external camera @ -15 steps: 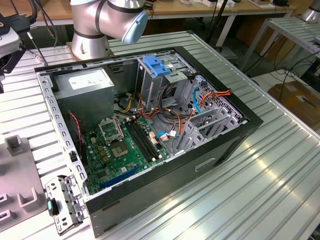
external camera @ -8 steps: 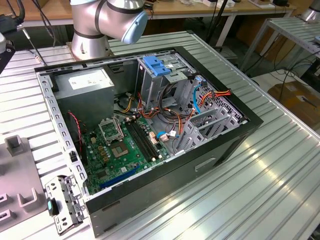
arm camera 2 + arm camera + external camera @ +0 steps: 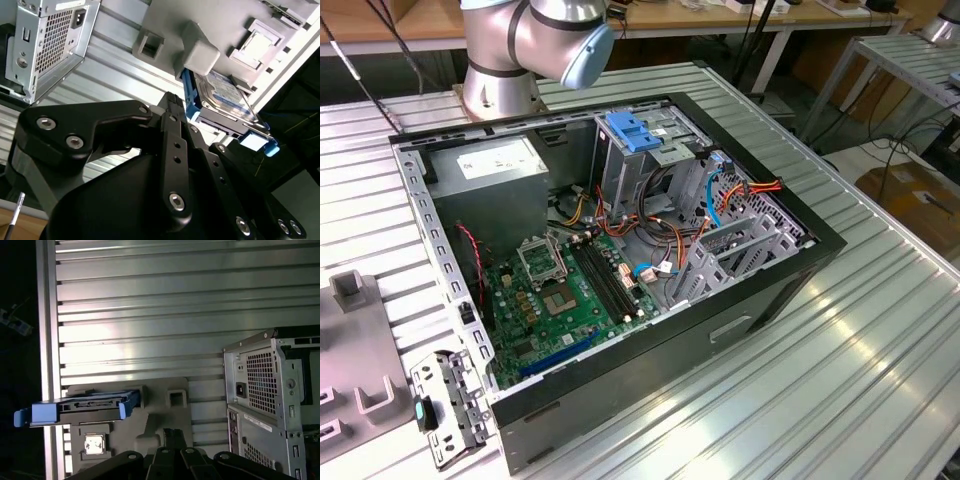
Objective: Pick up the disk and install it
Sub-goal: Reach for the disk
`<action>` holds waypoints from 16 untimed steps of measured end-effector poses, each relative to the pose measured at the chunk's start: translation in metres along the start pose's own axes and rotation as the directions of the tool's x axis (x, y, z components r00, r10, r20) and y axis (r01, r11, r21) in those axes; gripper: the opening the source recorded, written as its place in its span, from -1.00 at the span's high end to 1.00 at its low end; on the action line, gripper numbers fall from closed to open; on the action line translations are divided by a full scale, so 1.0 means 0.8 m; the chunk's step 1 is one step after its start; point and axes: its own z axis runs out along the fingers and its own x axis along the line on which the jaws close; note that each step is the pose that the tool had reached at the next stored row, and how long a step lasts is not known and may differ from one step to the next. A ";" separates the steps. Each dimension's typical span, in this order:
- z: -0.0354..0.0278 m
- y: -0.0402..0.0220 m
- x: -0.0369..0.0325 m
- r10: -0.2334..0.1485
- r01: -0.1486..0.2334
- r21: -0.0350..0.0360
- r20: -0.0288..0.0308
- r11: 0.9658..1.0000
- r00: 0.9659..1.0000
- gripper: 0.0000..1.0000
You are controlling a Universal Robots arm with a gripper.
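The disk (image 3: 225, 92) is a silver drive with a white and blue label and blue side rails. It stands propped on a grey fixture plate (image 3: 165, 25) on the slatted table. In the first wrist view the disk (image 3: 80, 409) is seen edge-on, on the same grey plate (image 3: 160, 415). My gripper (image 3: 172, 107) is black; it hangs a short way from the disk and is not touching it. The gripper's black linkages (image 3: 172, 437) also show in the first wrist view, apart from the disk. The open computer case (image 3: 620, 250) lies in the middle of the table.
Inside the case are a grey power-supply box (image 3: 485, 165), a metal drive cage with a blue bracket (image 3: 635, 130), a green motherboard (image 3: 570, 290) and loose cables. The case's rear panel (image 3: 270, 400) stands near the fixture. A loose metal bracket (image 3: 445, 405) lies by the case.
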 end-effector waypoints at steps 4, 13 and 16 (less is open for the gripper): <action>0.0001 -0.0015 0.0201 0.000 0.000 0.000 0.000 1.000 1.000 0.79; 0.0001 -0.0034 0.0448 0.000 0.000 0.000 -0.001 1.000 1.000 0.79; 0.0001 -0.0040 0.0521 0.000 0.000 0.000 -0.001 1.000 1.000 0.79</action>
